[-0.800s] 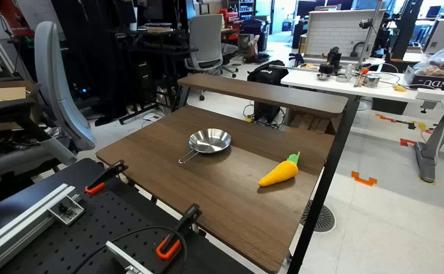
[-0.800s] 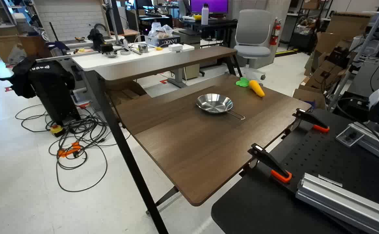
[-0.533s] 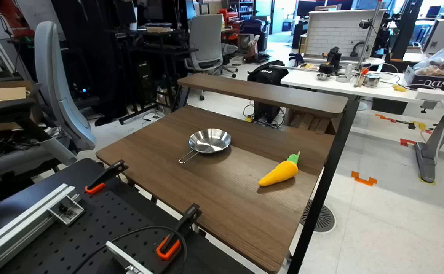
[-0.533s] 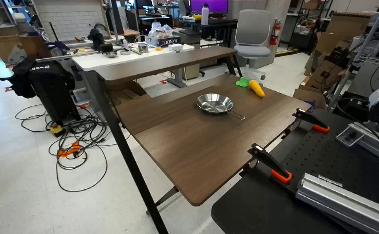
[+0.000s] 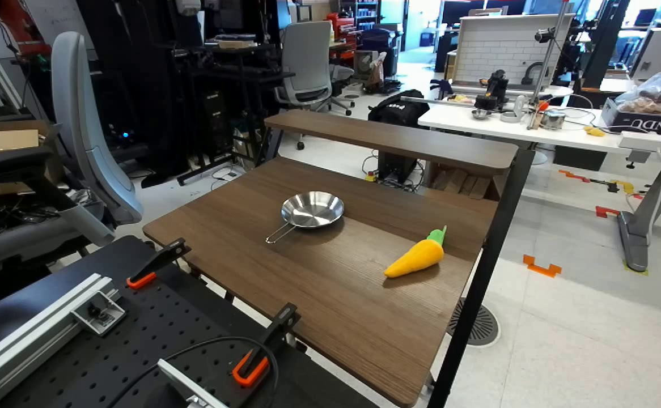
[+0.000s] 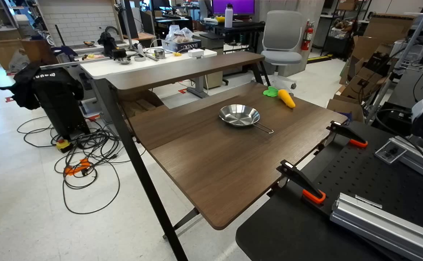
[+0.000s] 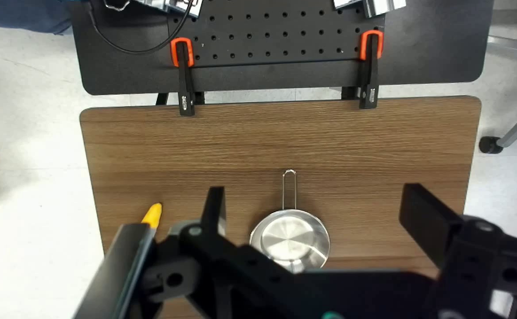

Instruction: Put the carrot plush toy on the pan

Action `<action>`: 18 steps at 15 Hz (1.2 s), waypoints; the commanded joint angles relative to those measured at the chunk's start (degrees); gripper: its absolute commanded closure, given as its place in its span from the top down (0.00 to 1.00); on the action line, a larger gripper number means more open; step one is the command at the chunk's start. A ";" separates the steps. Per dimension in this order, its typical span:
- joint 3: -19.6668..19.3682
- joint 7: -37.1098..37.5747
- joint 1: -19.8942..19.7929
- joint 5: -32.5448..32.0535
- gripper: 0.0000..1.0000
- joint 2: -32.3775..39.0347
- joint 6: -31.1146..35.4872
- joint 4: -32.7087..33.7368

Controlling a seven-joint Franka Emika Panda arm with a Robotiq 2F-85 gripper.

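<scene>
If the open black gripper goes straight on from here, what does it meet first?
Probably the brown wood-grain tabletop, near the looped wire handle of the round shiny silver metal pan. The wrist view leaves depth unclear, so the handle could come first.

"Where does the wrist view look from?"

"Above the wood-grain desk [image 7: 249, 148], nearly straight down, the gripper [image 7: 316, 204] close across the bottom."

"And the exterior pair?"

"Farther off, from opposite ends of the desk, slanting down. In an exterior view the black pegboard [image 5: 155, 328] lies lower left; in an exterior view that pegboard [image 6: 364, 174] lies lower right."

"Shared?"

"All three share desk, pegboard, frying pan [image 7: 287, 238] and the tip of the carrot plush toy [image 7: 153, 215]."
</scene>
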 commanded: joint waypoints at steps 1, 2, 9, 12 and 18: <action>-0.74 -0.53 -0.94 -0.24 1.00 2.40 2.68 -0.77; -1.06 -0.54 -1.16 -0.30 1.00 3.26 3.58 -1.07; -3.09 0.16 -4.31 -1.30 1.00 12.92 15.82 -1.61; -4.00 0.01 -5.29 -1.00 1.00 18.67 20.90 -0.56; -6.43 0.04 -6.98 0.65 1.00 30.94 28.72 5.04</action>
